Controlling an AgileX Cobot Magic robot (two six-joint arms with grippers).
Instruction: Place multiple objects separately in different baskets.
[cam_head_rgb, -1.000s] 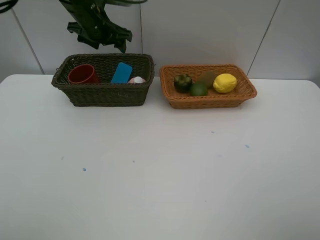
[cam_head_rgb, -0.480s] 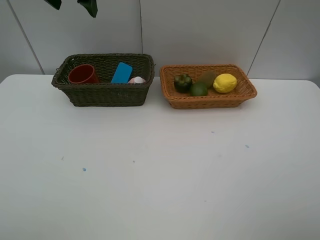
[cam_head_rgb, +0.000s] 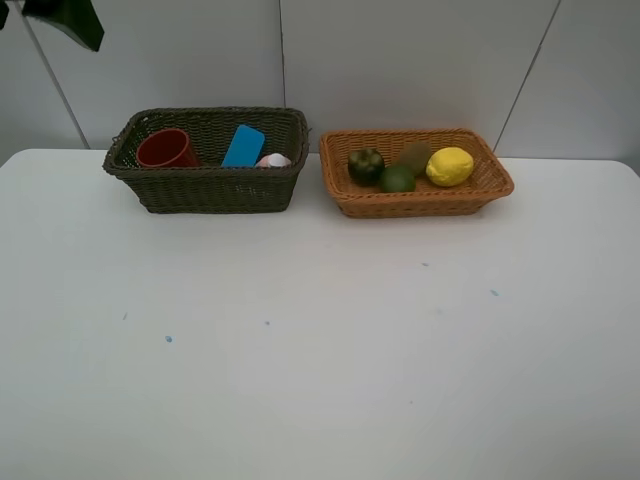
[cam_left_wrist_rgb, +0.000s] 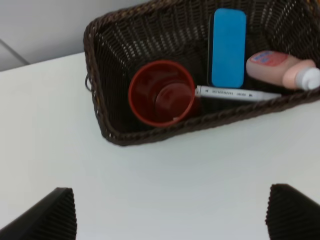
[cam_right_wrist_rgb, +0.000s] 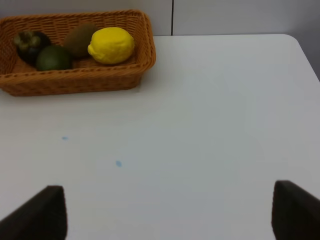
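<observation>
The dark olive-brown basket (cam_head_rgb: 200, 185) holds the red cup (cam_head_rgb: 165, 148), the blue block (cam_head_rgb: 243, 145) and the pink bottle (cam_head_rgb: 273, 160). In the left wrist view the cup (cam_left_wrist_rgb: 161, 92), block (cam_left_wrist_rgb: 229, 47), bottle (cam_left_wrist_rgb: 280, 70) and white marker (cam_left_wrist_rgb: 237, 93) lie inside it. The orange basket (cam_head_rgb: 420, 203) holds the mangosteen (cam_head_rgb: 365, 164), lime (cam_head_rgb: 396, 179), kiwi (cam_head_rgb: 415, 155) and lemon (cam_head_rgb: 450, 166). My left gripper (cam_left_wrist_rgb: 172, 215) hangs open and empty, high and back from the dark basket. My right gripper (cam_right_wrist_rgb: 167, 212) is open and empty over bare table, away from the orange basket (cam_right_wrist_rgb: 75, 80).
The two baskets stand side by side at the back of the white table (cam_head_rgb: 320, 340), against a grey panelled wall. A piece of the left arm (cam_head_rgb: 70, 18) shows in the top left corner of the high view. Small blue specks dot the tabletop.
The left arm has risen from above the dark basket and swung left, now nearly out of the high view. Baskets and their contents have not moved.
</observation>
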